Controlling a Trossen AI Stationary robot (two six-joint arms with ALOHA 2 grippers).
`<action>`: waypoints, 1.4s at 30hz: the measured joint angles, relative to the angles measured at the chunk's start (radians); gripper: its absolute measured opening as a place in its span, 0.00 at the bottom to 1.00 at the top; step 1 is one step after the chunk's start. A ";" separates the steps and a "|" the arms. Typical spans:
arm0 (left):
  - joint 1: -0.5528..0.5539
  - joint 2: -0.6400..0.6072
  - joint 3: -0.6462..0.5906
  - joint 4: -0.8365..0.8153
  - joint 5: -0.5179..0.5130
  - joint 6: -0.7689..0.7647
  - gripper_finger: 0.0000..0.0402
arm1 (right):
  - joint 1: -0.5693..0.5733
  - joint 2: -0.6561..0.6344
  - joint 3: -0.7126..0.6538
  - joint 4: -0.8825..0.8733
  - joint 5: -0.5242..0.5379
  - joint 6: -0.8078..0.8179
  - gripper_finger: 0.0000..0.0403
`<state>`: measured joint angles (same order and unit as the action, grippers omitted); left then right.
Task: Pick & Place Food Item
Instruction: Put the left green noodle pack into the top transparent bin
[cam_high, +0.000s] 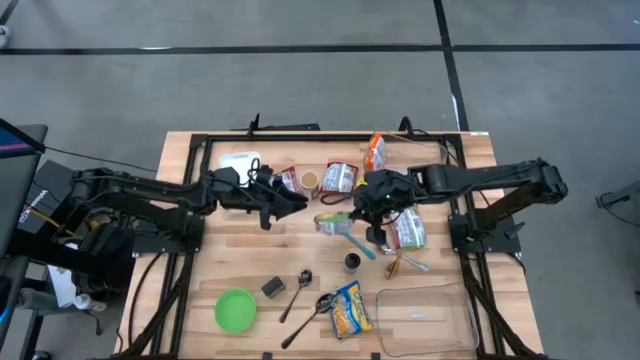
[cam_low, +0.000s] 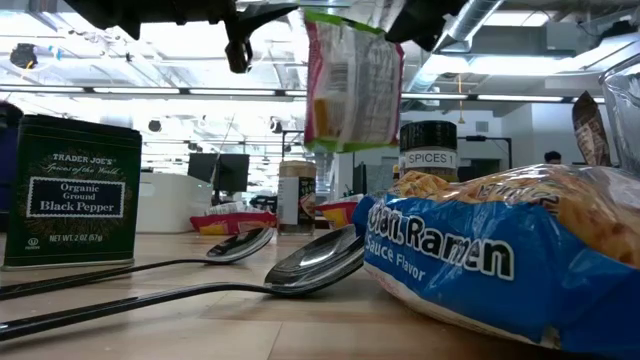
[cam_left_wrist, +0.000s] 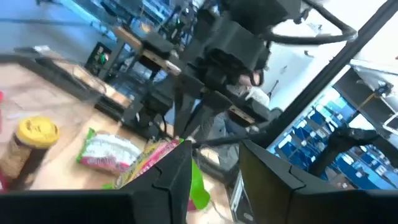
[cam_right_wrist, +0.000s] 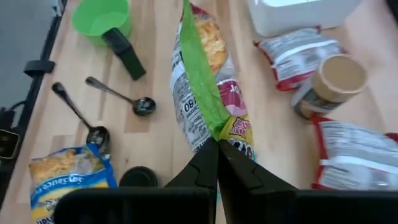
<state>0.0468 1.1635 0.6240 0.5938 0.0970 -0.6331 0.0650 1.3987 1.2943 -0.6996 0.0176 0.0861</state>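
A snack bag (cam_right_wrist: 199, 93), white with a green edge and pink print, hangs above the table's middle (cam_high: 335, 222) and shows high in the low view (cam_low: 350, 85). My right gripper (cam_right_wrist: 217, 149) comes in from the table's right (cam_high: 360, 210) and is shut on it. My left gripper (cam_left_wrist: 214, 180) reaches in level from the table's left (cam_high: 298, 203). It is open, with the bag's end (cam_left_wrist: 155, 158) just beside one finger. My right gripper pinches the bag's green edge (cam_right_wrist: 214, 127) at one end between its two fingers, which slant down from the table's right. The bag hangs below the fingers, clear of the table. My left gripper: I cannot tell whether its finger (cam_left_wrist: 180, 180) touches the bag.
Near the front lie a ramen bag (cam_high: 350, 308), two spoons (cam_high: 300, 292), a green cup (cam_high: 235, 310), a black pepper tin (cam_low: 70, 190) and a clear container (cam_high: 425, 318). More snack bags (cam_high: 410, 230), a spice jar (cam_low: 428, 150) and a white box (cam_high: 240, 160) lie farther back.
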 joint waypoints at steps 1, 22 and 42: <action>0.007 -0.001 0.000 -0.001 0.000 0.000 0.31 | 0.000 0.000 0.017 -0.020 0.013 -0.005 0.00; 0.029 -0.002 0.000 -0.003 0.000 0.000 0.29 | -0.157 -0.001 0.324 -0.503 0.413 -0.137 0.00; 0.029 -0.002 0.000 -0.003 0.001 0.000 0.29 | -0.420 -0.007 0.324 -0.737 0.559 0.541 0.00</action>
<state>0.0753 1.1618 0.6243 0.5911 0.0978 -0.6331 -0.3551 1.3918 1.6184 -1.4365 0.5770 0.6273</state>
